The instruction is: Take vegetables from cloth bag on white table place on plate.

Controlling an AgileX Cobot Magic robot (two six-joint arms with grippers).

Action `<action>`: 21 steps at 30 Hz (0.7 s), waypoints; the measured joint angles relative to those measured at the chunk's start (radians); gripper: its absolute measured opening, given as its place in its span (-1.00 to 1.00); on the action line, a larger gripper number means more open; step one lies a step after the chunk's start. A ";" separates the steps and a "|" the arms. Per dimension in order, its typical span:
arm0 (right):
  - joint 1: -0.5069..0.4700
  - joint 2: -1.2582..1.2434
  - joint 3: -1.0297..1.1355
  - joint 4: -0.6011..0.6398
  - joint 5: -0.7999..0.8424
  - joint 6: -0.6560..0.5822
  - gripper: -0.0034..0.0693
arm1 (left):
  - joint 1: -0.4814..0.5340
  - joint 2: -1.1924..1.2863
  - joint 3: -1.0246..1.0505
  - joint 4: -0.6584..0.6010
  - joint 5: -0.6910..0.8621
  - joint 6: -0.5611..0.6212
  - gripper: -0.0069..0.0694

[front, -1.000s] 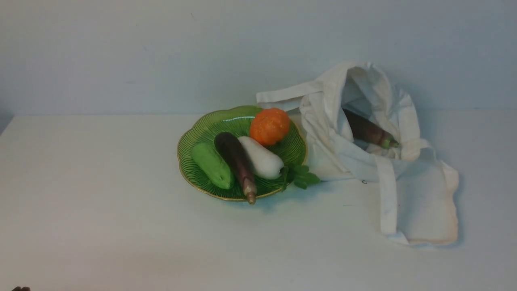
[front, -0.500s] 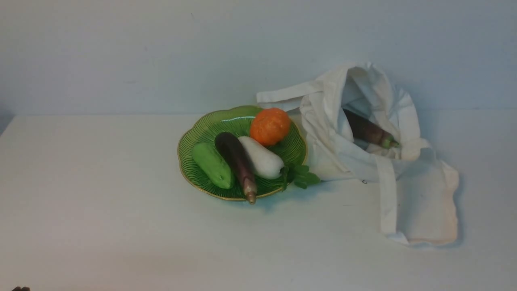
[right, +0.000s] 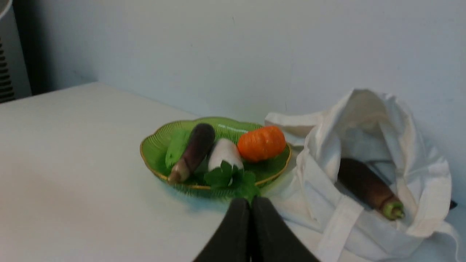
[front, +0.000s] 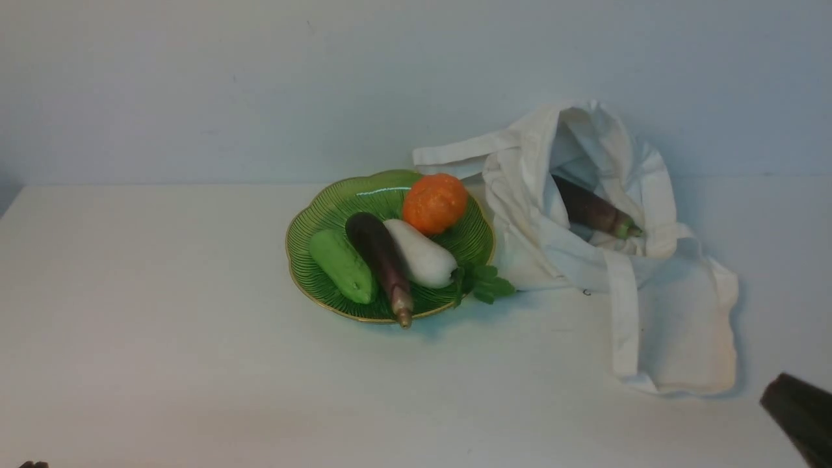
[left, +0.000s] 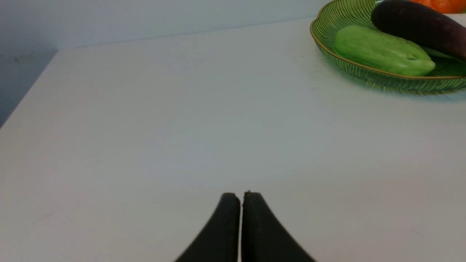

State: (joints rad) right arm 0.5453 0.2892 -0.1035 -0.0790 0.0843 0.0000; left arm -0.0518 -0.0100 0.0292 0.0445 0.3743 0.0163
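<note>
On the white table (front: 162,325) sits the green plate (front: 312,214) (right: 156,145) (left: 364,72); one dark purple eggplant (front: 380,257) (right: 193,151) lies across it. A second eggplant (front: 595,211) (right: 366,187) pokes from the open mouth of the off-white cloth bag (front: 676,325) (right: 327,160), right of the plate. My right gripper (right: 250,201) is shut and empty, hovering short of plate and bag; its dark tip (front: 796,409) shows at the front view's lower right. Far left of the plate, my left gripper (left: 240,194) is shut and empty above bare table.
The plate also holds a green gourd (front: 341,263), a white radish (front: 421,260) with leaves (front: 484,283) over the rim, and an orange pumpkin (front: 434,203). A pale wall (front: 260,84) stands behind the table. The table's left edge (left: 25,94) drops off.
My right gripper's dark tip has come into the front view at the lower right corner. Plate, vegetables and bag have not moved.
</note>
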 joint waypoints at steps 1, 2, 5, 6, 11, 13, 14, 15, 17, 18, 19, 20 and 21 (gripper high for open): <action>0.000 0.000 0.008 0.000 0.012 0.000 -0.95 | 0.000 0.000 0.000 0.000 0.000 0.000 -0.83; 0.000 0.000 0.011 0.000 0.020 0.000 -0.95 | 0.000 0.000 0.000 0.000 0.000 0.000 -0.83; 0.000 0.000 0.014 0.000 0.049 0.000 -0.95 | 0.000 0.000 0.000 0.000 0.000 0.000 -0.83; 0.000 0.000 0.014 0.000 0.052 0.000 -0.95 | 0.000 0.000 0.000 0.000 0.000 0.000 -0.83; 0.000 0.000 0.020 0.000 0.058 0.000 -0.95 | 0.000 0.000 0.000 0.000 0.000 0.000 -0.83; 0.000 -0.006 0.031 0.002 0.065 0.000 -0.95 | 0.000 0.000 0.000 0.000 0.000 0.000 -0.83; 0.000 -0.017 0.039 0.006 0.074 0.000 -0.95 | 0.000 0.000 0.000 0.000 0.000 0.000 -0.83; -0.002 -0.034 0.050 0.007 0.086 0.000 -0.95 | 0.000 0.000 0.000 0.000 0.000 0.000 -0.83; -0.018 -0.061 0.067 0.008 0.104 0.000 -0.95 | 0.000 0.000 0.000 0.000 0.000 0.000 -0.83; -0.038 -0.080 0.080 0.008 0.113 0.000 -0.95 | 0.000 0.000 0.000 0.000 0.000 0.000 -0.83; -0.070 -0.107 0.099 0.013 0.130 0.000 -0.95 | 0.000 0.000 0.000 0.000 0.000 0.000 -0.83; -0.096 -0.119 0.107 0.018 0.142 0.000 -0.95 | 0.000 0.000 0.000 0.000 0.000 0.000 -0.83; -0.124 -0.139 0.119 0.021 0.153 0.000 -0.95 | 0.000 0.000 0.000 0.000 0.000 0.000 -0.83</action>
State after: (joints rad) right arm 0.4216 0.1499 0.0159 -0.0583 0.2369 0.0000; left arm -0.0518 -0.0100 0.0292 0.0445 0.3743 0.0163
